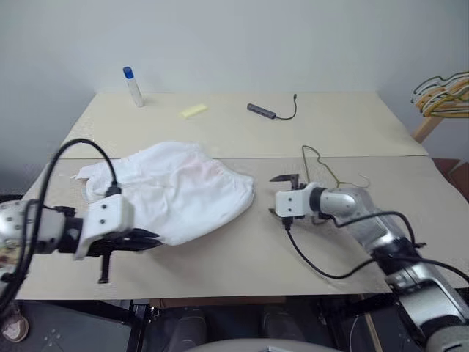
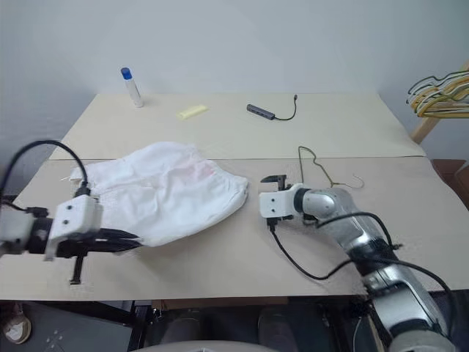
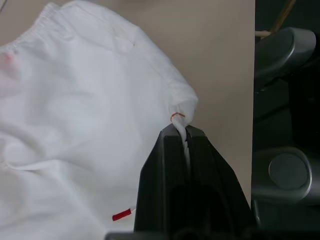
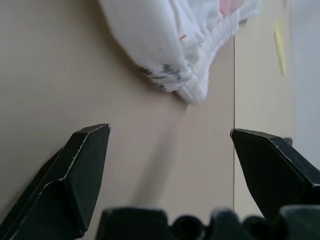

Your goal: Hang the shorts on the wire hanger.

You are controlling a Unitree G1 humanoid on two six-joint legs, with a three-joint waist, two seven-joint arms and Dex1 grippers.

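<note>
The white shorts [image 1: 183, 187] lie bunched on the near table, left of centre, with a faint pink patch. My left gripper [image 1: 143, 239] is at their near edge, shut on a pinch of cloth at one corner; the left wrist view shows that corner [image 3: 181, 112] drawn up between the closed fingers [image 3: 165, 150], with small red marks by the hem. My right gripper [image 1: 279, 196] hovers open just right of the shorts, and the gathered waistband [image 4: 197, 82] lies ahead of it. The thin wire hanger [image 1: 320, 163] lies flat behind the right wrist, its hook [image 1: 359, 180] to the right.
On the far table stand a bottle with a blue cap [image 1: 133, 86], a yellow strip [image 1: 193, 111] and a dark adapter with a cable [image 1: 262, 111]. A bunch of yellow and dark hangers [image 1: 443, 95] hangs at the far right. A cable [image 1: 322, 268] trails across the near table.
</note>
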